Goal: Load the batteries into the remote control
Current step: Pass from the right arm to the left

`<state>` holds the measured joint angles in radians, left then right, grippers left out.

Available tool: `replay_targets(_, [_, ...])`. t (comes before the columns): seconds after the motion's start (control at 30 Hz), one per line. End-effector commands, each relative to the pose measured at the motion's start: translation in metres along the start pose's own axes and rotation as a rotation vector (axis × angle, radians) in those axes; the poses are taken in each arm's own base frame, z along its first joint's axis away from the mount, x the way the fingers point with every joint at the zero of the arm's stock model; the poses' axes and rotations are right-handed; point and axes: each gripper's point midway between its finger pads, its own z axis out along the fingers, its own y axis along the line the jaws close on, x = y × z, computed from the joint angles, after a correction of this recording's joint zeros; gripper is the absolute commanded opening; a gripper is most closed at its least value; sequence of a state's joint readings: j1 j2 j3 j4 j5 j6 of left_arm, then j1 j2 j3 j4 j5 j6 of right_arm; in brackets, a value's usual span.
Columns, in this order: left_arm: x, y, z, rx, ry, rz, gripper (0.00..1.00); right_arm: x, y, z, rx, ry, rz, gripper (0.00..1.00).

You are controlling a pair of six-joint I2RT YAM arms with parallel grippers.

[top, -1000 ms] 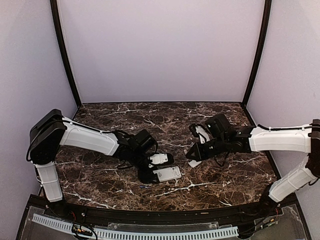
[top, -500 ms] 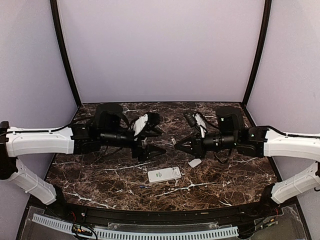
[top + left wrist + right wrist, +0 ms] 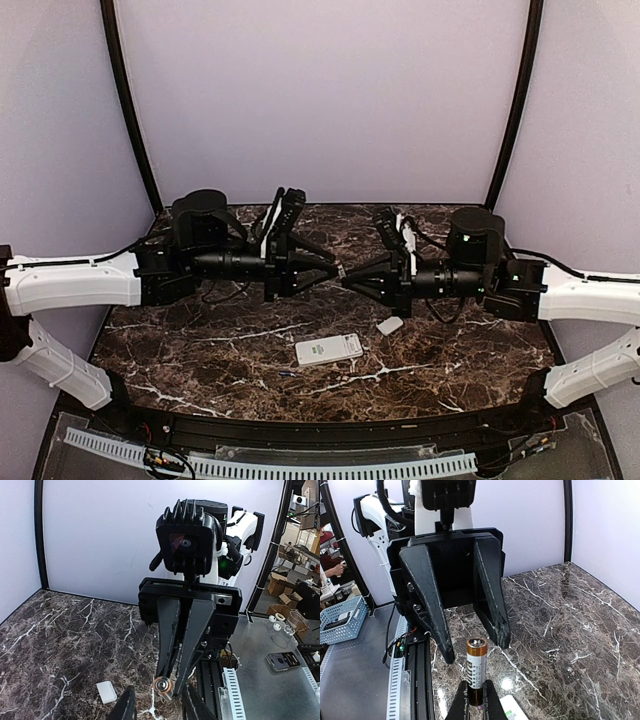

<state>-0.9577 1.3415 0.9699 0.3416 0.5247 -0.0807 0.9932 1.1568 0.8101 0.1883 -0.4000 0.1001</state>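
Note:
My right gripper is shut on the lower end of a battery with a copper top and a white label. It holds the battery in mid-air above the table's middle, pointing at my left gripper. The left gripper's jaws are open on either side of the battery's free end, with gaps on both sides. The remote control lies flat on the marble table below, apart from both grippers. The remote's corner shows at the bottom of the right wrist view.
A small plain white cover piece lies on the dark marble table right of the remote, also seen in the left wrist view. Walls close in the back and both sides. A white slotted rail runs along the near edge.
Both arms have risen off the table and swung level to face each other. My left gripper left the remote, and its jaws have narrowed around the battery held by the right gripper.

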Motion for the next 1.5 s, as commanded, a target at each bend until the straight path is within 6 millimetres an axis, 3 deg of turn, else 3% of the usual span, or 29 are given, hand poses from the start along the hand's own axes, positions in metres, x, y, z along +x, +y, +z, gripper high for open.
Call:
replay_targets(0.0, [-0.005,-0.009,0.002,0.071,0.005,-0.039,0.3,-0.007,0.006,-0.003,-0.007,-0.038,-0.046,0.0])
replay_targets(0.1, [-0.008,-0.011,0.004,0.086,-0.009,-0.045,0.29,-0.006,0.007,-0.003,-0.013,-0.043,-0.047,0.0])
replay_targets(0.23, [-0.009,-0.009,0.007,0.086,-0.013,-0.057,0.12,-0.005,0.007,-0.003,-0.015,-0.042,-0.049,0.0])
replay_targets(0.37, [-0.009,-0.01,0.008,0.094,-0.016,-0.057,0.04,-0.003,0.008,-0.002,-0.017,-0.036,-0.049,0.0])
replay_targets(0.63, [-0.007,-0.013,0.011,0.123,-0.018,-0.065,0.04,0.0,0.006,-0.001,-0.015,-0.025,-0.046,0.0])
replay_targets(0.8, [-0.007,-0.016,0.011,0.145,-0.018,-0.066,0.14,0.001,0.005,0.0,-0.01,-0.018,-0.041,0.0])
replay_targets(1.03, [-0.004,-0.018,0.011,0.158,-0.012,-0.063,0.14,0.003,0.003,0.001,-0.001,-0.013,-0.035,0.0])
replay_targets(1.1, [-0.005,-0.019,0.011,0.161,-0.014,-0.061,0.12,0.004,0.003,0.001,0.0,-0.008,-0.032,0.0])
replay_targets(1.2, [-0.007,-0.019,0.01,0.16,-0.023,-0.055,0.0,0.005,0.003,0.002,-0.003,-0.008,-0.03,0.0])
replay_targets(1.4, [-0.005,-0.018,0.009,0.151,-0.036,-0.062,0.0,0.005,0.002,0.006,-0.004,0.01,-0.023,0.0])
replay_targets(1.47, [-0.003,-0.016,0.01,0.143,-0.032,-0.064,0.0,0.005,0.001,0.006,0.0,0.018,-0.014,0.08])
